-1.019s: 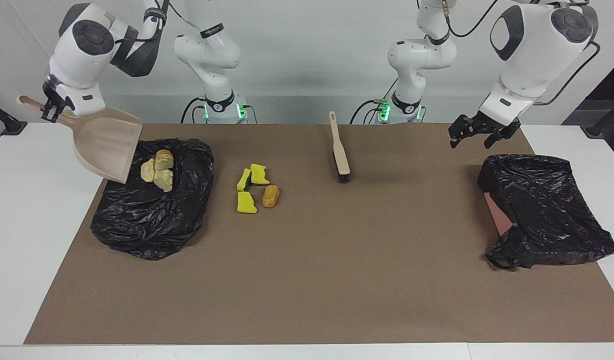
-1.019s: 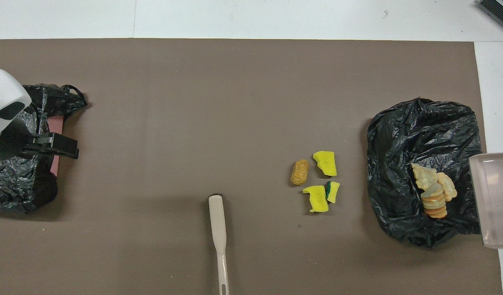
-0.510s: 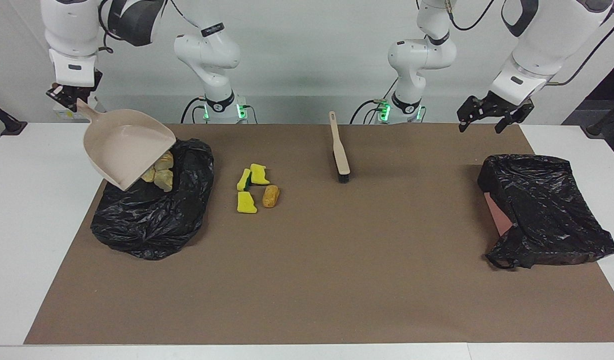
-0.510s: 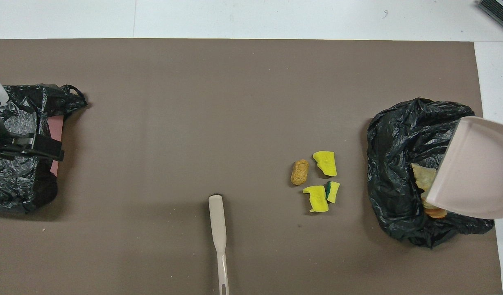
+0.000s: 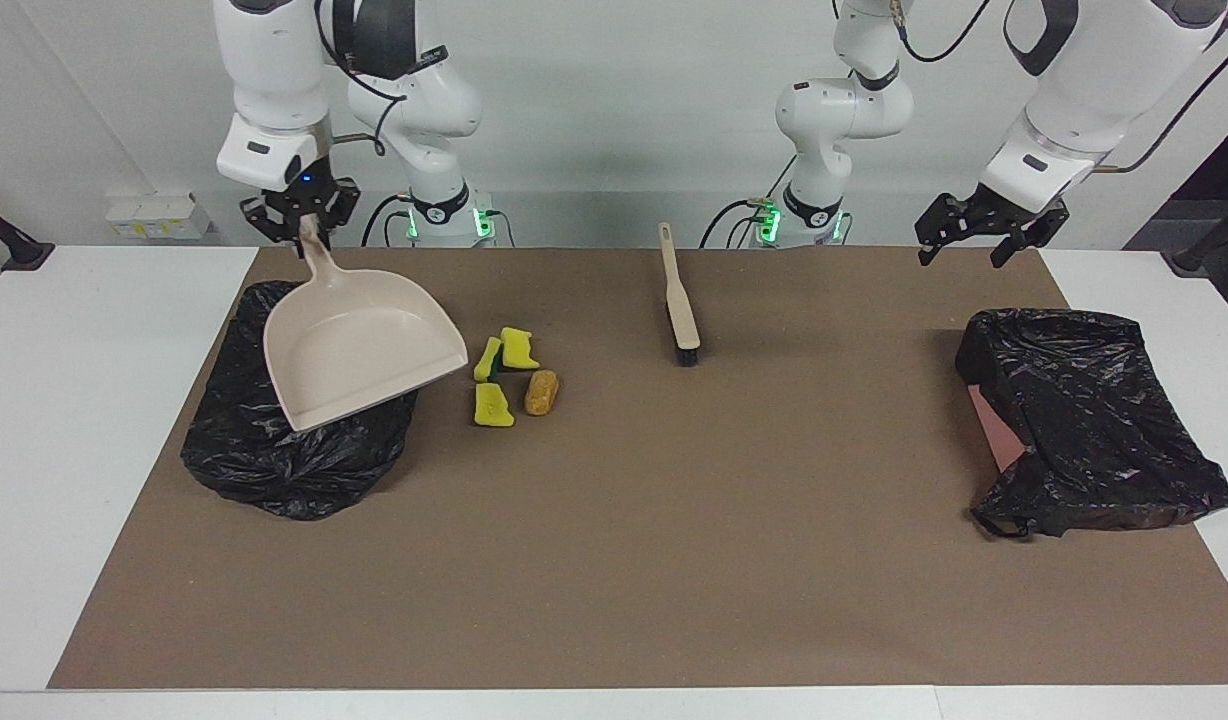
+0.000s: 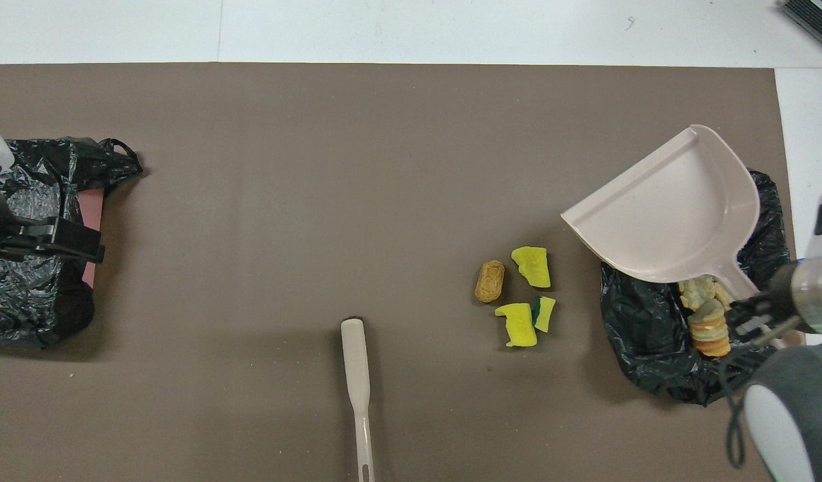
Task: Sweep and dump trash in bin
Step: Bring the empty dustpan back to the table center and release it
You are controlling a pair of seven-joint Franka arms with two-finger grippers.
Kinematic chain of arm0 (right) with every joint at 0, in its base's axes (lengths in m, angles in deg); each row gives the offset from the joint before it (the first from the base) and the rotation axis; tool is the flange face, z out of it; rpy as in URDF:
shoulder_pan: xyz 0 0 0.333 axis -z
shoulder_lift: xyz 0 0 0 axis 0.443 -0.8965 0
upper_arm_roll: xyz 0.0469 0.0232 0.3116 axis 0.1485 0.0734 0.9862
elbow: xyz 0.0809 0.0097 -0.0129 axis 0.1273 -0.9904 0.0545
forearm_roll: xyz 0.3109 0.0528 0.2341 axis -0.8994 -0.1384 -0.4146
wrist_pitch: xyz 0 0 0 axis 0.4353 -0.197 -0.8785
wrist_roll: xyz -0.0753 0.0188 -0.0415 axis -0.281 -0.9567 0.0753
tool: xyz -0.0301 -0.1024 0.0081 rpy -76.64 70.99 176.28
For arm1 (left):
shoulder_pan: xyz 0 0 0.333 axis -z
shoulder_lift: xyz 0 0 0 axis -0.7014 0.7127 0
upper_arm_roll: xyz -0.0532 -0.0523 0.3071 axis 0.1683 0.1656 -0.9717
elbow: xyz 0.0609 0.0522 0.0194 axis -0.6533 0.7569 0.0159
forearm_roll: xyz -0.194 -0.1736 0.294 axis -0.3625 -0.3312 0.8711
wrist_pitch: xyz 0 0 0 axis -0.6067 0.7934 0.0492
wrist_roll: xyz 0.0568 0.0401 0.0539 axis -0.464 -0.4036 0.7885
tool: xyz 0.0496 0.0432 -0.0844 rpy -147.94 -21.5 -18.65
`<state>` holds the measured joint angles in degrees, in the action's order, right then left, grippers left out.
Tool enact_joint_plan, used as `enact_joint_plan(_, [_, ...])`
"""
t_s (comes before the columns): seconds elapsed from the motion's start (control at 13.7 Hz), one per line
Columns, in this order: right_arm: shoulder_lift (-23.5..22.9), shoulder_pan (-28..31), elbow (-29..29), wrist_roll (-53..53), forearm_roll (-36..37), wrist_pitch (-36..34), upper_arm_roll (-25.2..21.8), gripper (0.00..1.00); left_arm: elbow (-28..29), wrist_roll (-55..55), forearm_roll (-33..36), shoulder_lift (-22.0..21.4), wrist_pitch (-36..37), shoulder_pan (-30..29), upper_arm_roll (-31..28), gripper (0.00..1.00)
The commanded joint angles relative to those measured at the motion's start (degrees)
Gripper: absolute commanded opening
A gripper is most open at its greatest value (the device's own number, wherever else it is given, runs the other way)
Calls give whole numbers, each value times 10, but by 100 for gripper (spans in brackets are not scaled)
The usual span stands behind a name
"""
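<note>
My right gripper [image 5: 302,222] is shut on the handle of the beige dustpan [image 5: 359,350], holding it raised and tilted over the black bag bin [image 5: 274,460]. In the overhead view the dustpan [image 6: 672,207] covers part of the bin [image 6: 652,335], where three bread pieces [image 6: 709,325] lie. Loose trash lies on the mat beside the bin: three yellow sponge bits [image 5: 493,405] [image 5: 519,347] [image 5: 488,359] and one bread piece [image 5: 541,391]. The beige brush [image 5: 679,305] lies on the mat near the robots. My left gripper [image 5: 964,245] is open and empty in the air.
A second black bag [image 5: 1084,420] with a reddish patch lies at the left arm's end of the brown mat [image 5: 674,560]. My left gripper [image 6: 83,244] hangs over that bag's edge. White table shows around the mat.
My right arm has swung the dustpan from the table's edge side of the bin to over the bin, turning its mouth away from the loose trash. My left gripper rose a little, then stayed.
</note>
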<state>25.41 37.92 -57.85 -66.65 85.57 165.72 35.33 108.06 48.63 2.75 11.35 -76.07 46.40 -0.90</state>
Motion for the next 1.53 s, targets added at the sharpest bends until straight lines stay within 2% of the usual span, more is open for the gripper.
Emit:
enact_joint_plan(0.0, [-66,-59,49,204,-29,-11,23,0,-10,-9,10,4,11,-7,5,100])
enact_joint_plan(0.22, [-150,-112,123,367,-69,3,25,0,-10,-9,10,4,10,-7,5,100])
enact_joint_plan(0.29, [-188,-152,140,411,-61,15,25,0,-10,-9,10,4,10,-7,5,100])
enact_joint_plan(0.44, [-258,-216,178,487,-60,74,24,0,-10,-9,10,4,10,-7,5,100])
enact_joint_plan(0.51, [-289,-240,189,520,-55,99,23,0,-10,-9,10,4,11,-7,5,100])
enact_joint_plan(0.66, [-363,-287,254,574,-3,110,23,0,-10,-9,10,4,11,-7,5,100])
enact_joint_plan(0.8, [-424,-315,310,616,8,120,23,0,-10,-9,10,4,11,-7,5,100])
enact_joint_plan(0.87, [-446,-336,319,627,13,146,20,0,-10,-9,10,4,11,-7,5,100])
enact_joint_plan(1.02, [-479,-342,319,650,15,202,23,0,-10,-9,10,4,11,-7,5,100])
enact_joint_plan(1.31, [-507,-355,312,653,38,268,24,0,-11,-9,10,-2,10,-7,5,100])
enact_joint_plan(1.38, [-510,-356,311,653,38,271,24,4,-11,-9,10,-2,11,-7,5,100])
enact_joint_plan(1.46, [-508,-358,311,653,43,260,24,28,-11,-9,10,-2,11,-7,5,100])
